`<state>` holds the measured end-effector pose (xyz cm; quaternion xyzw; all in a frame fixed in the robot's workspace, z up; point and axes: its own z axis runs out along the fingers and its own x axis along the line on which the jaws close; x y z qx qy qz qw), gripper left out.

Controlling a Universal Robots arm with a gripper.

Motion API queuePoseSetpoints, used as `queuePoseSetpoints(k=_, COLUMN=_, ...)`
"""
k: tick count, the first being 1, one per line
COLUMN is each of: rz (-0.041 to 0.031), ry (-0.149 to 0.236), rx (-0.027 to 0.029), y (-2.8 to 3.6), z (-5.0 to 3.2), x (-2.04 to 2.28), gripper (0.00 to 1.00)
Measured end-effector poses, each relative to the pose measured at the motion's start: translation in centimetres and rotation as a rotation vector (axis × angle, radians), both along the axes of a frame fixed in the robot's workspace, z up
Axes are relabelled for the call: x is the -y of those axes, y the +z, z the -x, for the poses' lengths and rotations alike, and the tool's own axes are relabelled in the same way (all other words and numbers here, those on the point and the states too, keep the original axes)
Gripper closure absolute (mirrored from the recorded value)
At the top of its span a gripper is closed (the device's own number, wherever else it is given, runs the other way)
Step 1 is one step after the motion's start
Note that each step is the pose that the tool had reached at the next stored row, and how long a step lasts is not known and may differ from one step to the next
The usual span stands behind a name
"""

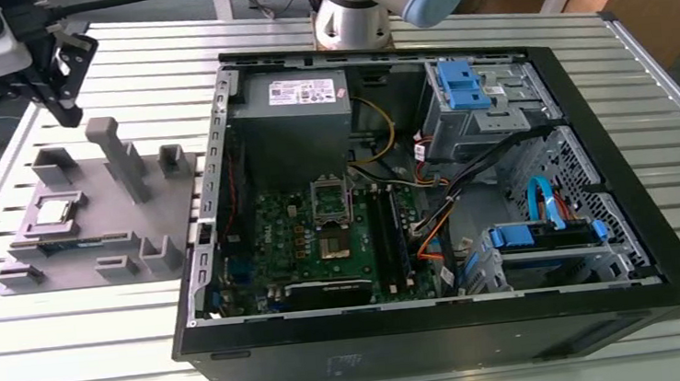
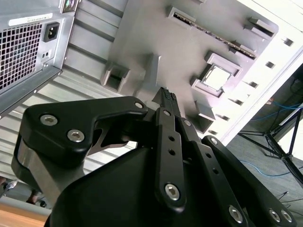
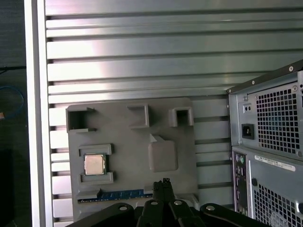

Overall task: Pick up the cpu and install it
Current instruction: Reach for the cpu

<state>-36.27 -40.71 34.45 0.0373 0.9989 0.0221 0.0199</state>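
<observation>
While cpu (image 3: 94,164) sits silver-topped in grey holder (image 3: 118,137) | gripper (image 3: 164,181) closed, holding nothing

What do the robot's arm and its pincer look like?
The arm is a shiny silver tube with a light blue cap on its joint. The pincer is black, built from flat bars pinned with silver screws, and toothed at its end.

Exterior view: high, oblique, over whole computer case (image 1: 451,333) and grey holder plate (image 1: 96,221). First wrist view looks straight down past the claw (image 3: 163,184) onto that plate; second wrist view slants across it.
</observation>
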Motion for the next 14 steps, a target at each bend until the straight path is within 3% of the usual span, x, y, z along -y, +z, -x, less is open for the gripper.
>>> queuePoseSetpoints(k=14, rz=-0.0001, ry=0.000, rx=0.0001, y=-0.13, z=0.43, x=0.04, gripper=0.89)
